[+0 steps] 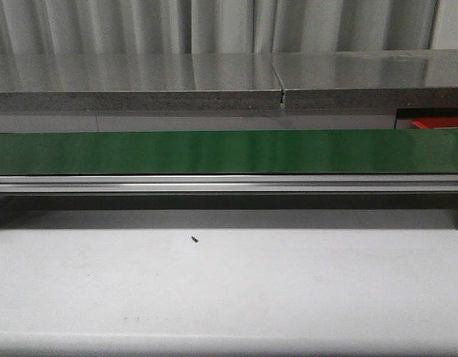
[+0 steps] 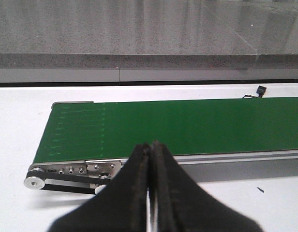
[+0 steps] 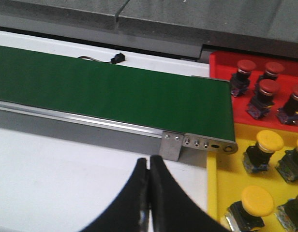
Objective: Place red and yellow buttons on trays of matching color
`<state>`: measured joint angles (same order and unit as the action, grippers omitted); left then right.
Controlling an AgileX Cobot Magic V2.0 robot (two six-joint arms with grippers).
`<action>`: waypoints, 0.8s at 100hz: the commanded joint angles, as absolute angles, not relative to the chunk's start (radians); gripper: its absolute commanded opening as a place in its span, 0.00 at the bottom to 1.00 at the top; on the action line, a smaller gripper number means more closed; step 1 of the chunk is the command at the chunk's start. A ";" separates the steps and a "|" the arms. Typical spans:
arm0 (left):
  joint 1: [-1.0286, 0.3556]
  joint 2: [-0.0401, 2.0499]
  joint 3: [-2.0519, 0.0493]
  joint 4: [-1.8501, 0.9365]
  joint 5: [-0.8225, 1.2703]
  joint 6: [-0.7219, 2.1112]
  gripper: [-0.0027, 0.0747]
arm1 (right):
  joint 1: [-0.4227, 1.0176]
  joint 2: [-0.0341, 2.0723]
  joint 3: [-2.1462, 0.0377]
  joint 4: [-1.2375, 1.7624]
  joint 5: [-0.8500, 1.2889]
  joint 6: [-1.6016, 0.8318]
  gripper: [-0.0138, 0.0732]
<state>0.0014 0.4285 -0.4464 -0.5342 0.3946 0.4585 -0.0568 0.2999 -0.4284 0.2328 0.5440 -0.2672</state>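
Note:
Several red buttons stand in the red tray, and several yellow buttons stand in the yellow tray; both trays sit beyond the belt's right end. A sliver of the red tray shows in the front view. My right gripper is shut and holds nothing, over the white table just left of the yellow tray. My left gripper is also shut and holds nothing, near the left end of the green conveyor belt. No button lies on the belt. Neither gripper shows in the front view.
The green belt runs across the table on an aluminium frame. A small black screw lies on the white table. A black connector with its wire lies behind the belt. Grey stone ledges stand behind.

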 commanded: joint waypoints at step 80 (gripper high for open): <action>-0.006 0.431 -0.473 -0.556 0.327 0.456 0.01 | 0.036 -0.028 0.027 -0.087 0.022 0.036 0.02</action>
<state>0.0014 0.4285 -0.4464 -0.5342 0.3946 0.4585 0.0341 -0.0103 0.0273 -0.0734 0.1067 0.0347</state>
